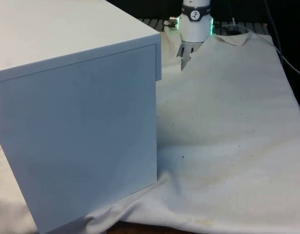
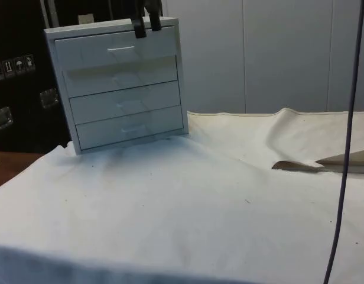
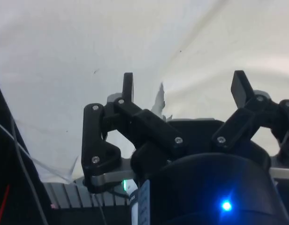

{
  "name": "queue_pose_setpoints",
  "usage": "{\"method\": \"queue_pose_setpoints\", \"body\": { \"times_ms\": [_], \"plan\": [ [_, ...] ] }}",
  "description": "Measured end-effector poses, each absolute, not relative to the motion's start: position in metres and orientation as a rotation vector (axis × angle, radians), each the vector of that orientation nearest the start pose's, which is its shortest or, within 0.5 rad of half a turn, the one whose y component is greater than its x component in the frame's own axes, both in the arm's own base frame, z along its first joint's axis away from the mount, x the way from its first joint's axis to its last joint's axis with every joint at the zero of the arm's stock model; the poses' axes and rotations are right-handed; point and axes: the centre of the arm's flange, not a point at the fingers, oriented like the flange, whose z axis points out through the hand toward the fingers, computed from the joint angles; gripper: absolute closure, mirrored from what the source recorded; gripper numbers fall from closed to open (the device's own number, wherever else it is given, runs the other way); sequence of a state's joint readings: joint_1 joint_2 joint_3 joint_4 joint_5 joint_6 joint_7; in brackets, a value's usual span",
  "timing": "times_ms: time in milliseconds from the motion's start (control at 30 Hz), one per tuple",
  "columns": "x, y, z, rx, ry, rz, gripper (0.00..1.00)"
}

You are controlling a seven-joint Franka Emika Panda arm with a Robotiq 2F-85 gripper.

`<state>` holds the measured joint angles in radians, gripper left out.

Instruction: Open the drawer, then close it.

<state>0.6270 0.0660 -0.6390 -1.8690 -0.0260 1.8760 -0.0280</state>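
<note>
A white chest of drawers [image 2: 123,89] stands at the table's far left in the side view, its four drawer fronts facing the camera. The top drawer [image 2: 93,53] has a small handle [image 2: 120,48], and it looks slightly pulled out. My gripper [image 2: 145,25] hangs in front of the chest's top front edge, just above the top drawer, with its fingers pointing down. In the wrist view the gripper [image 3: 184,89] is open, with only white cloth seen between the fingers [image 3: 128,86]. In the front view the chest [image 1: 77,122] shows a plain side and hides its drawers.
The white cloth [image 2: 200,207] covers the table and is rumpled into a raised fold [image 2: 312,165] at the side view's right. A thin cable [image 2: 347,148] hangs down there. The robot's base [image 1: 195,24] stands behind the chest.
</note>
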Motion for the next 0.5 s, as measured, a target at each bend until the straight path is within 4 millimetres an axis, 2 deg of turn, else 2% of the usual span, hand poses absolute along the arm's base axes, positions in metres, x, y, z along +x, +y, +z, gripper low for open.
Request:
{"method": "queue_pose_setpoints", "body": {
  "times_ms": [300, 500],
  "plan": [
    [0.584, -0.002, 0.467, -3.225, -0.055, 0.006, 0.0],
    [0.591, -0.004, 0.466, -3.232, -0.077, -0.067, 0.0]
  ]
}}
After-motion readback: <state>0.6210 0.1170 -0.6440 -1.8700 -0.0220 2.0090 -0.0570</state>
